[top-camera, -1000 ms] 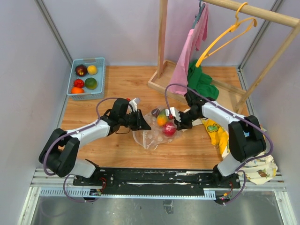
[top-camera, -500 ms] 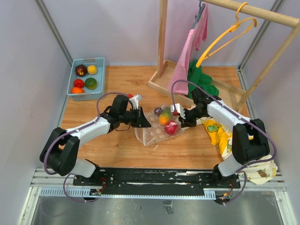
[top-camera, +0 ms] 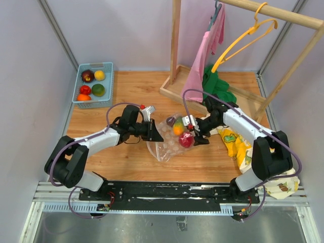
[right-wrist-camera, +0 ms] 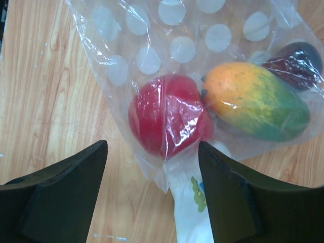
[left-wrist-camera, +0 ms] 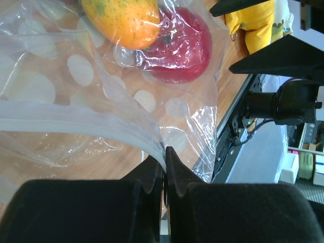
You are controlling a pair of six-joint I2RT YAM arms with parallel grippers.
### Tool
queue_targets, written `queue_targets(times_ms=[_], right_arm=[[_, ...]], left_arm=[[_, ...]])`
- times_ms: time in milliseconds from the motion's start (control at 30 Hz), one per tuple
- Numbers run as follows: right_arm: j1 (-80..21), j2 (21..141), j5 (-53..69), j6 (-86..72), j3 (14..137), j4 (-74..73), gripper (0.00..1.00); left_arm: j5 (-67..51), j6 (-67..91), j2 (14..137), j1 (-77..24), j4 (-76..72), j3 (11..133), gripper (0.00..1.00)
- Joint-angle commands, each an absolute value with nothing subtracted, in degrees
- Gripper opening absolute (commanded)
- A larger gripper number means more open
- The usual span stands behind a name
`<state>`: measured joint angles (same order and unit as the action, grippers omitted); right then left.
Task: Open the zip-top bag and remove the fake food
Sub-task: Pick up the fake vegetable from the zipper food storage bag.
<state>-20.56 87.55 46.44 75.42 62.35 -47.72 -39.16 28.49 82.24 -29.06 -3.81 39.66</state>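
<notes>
Both arms reach in from opposite sides of the zip-top bag (top-camera: 164, 147), which lies crumpled near the middle of the desk (top-camera: 131, 91). The left arm (top-camera: 96, 142) stretches low over the wood to the bag's left edge. The left tool (top-camera: 152, 132) is clenched there, and the left wrist view shows the clear film pinched between its closed fingers just beside the white zip strip. The right arm (top-camera: 243, 124) bends in from the bag's right side. The right tool (top-camera: 195, 134) is released, its two fingers spread wide to either side of the red piece (right-wrist-camera: 167, 119) inside the bag. Whether they touch the plastic cannot be told.

The desk is pale wood, enclosed by plain lilac walls. Behind the bag and to its right stands one wooden rack (top-camera: 175, 40) with one yellow hanger (top-camera: 243, 38), one pink garment (top-camera: 202, 61) and one green garment (top-camera: 217, 86). One yellow printed cloth (top-camera: 233, 142) lies right of the bag. One blue basket (top-camera: 96, 65) sits well apart, behind and to the bag's left.

The fake food (top-camera: 176, 127) counts three pieces in the bag: red, orange-green and dark purple. Five more lie in the basket.
</notes>
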Motion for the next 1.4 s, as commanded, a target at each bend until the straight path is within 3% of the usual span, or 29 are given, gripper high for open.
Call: queue_targets(times_ms=[0,267,433,500,633,667,867,900,967,1067,1233,1367], right_arm=[[-23.1,90.2,41.8,78.1,62.1,-45.1,0.74],[-25.6,92.5,36.1,77.7,58.7,-39.2,0.67],[-28.6,93.4,35.8,75.2,57.3,-37.6,0.5],[-29.4,93.6,36.1,74.2,57.4,-37.4,0.38],[-29.9,95.0,38.6,70.8,59.4,-38.6,0.03],[-29.9,95.4,39.3,69.4,60.0,-38.6,0.01],[-30.0,95.3,42.9,63.1,61.5,-38.2,0.01],[-29.9,95.0,42.4,63.4,61.7,-38.7,0.06],[-29.5,93.4,41.3,65.0,61.5,-39.4,0.27],[-27.6,90.3,43.7,69.4,61.4,-42.0,0.48],[-27.6,88.8,48.5,73.4,62.6,-46.7,0.59],[-31.1,89.5,45.5,69.8,60.9,-41.7,0.61]], left_arm=[[-41.5,28.1,83.2,-28.9,-6.6,39.5,0.07],[-42.2,28.5,83.3,-28.9,-7.8,38.7,0.07],[-42.9,29.1,84.4,-28.9,-9.4,38.2,0.07],[-43.0,29.4,84.7,-28.9,-10.0,37.8,0.07],[-43.0,29.5,85.0,-28.9,-10.5,37.3,0.07],[-42.9,29.6,84.9,-28.9,-10.7,37.0,0.07],[-42.5,30.7,84.2,-28.9,-12.4,35.9,0.07],[-42.5,30.8,84.2,-29.0,-12.4,35.8,0.07],[-42.5,30.6,84.1,-28.9,-12.3,35.6,0.07],[-42.7,30.5,84.0,-28.9,-12.3,35.2,0.07],[-43.1,30.4,84.2,-28.9,-12.6,35.1,0.07],[-43.5,30.4,84.6,-28.9,-12.9,35.7,0.07]])
